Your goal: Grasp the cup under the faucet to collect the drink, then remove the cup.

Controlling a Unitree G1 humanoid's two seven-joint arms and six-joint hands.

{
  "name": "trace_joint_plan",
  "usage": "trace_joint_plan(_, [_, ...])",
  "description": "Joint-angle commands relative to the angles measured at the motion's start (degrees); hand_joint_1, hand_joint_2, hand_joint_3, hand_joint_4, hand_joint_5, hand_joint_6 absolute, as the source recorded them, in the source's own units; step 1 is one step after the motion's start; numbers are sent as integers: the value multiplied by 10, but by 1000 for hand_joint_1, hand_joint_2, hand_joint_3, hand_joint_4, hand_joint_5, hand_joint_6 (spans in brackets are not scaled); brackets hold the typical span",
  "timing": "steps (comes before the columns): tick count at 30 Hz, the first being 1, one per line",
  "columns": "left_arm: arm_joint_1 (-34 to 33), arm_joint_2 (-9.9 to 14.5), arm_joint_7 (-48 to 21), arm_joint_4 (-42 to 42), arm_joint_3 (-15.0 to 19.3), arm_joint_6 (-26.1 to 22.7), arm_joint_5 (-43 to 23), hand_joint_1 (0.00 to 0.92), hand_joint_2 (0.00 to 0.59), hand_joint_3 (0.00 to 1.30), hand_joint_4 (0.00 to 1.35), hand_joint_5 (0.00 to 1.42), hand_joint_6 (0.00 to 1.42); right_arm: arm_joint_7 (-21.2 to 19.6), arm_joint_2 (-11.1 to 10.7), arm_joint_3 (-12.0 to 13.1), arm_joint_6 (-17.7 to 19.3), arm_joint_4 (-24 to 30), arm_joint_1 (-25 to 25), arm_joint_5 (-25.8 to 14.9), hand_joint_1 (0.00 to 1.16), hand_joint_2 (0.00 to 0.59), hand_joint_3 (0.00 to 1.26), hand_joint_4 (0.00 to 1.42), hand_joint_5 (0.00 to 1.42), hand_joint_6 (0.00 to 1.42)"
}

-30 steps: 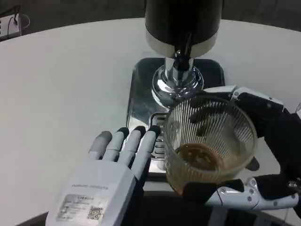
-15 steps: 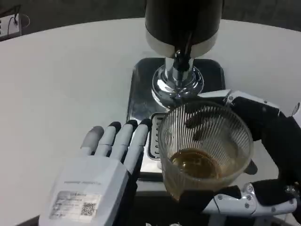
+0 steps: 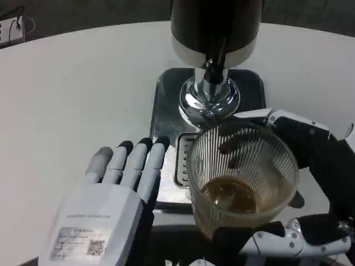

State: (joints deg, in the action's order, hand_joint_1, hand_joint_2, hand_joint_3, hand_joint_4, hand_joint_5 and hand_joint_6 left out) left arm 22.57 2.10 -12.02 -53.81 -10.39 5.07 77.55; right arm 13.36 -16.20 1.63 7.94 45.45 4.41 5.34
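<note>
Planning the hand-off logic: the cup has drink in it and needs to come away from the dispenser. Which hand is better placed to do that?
The right hand. It already grips the ribbed glass cup, amber drink inside, just in front of the faucet. The left hand is held open beside it, holding nothing.

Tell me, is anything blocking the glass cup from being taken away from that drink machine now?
Nothing visible blocks it. The right hand holds the ribbed cup, with amber drink in its bottom, in front of the faucet and the metal tray. The left hand is held open beside the cup, a gap between them.
</note>
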Motion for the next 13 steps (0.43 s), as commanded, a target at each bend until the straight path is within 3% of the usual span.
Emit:
trace_joint_plan(1, [4,-2,9,3,1,2,4,0,42,0,0,0,0,-7,8,0,3,20,-6,-2,1162,82,823,1013,1160,1424])
trace_joint_plan(13, [4,-7,9,3,1,2,3,0,42,0,0,0,0,-9,13,4,3,20,-3,1,1162,88,827,1013,1160,1424])
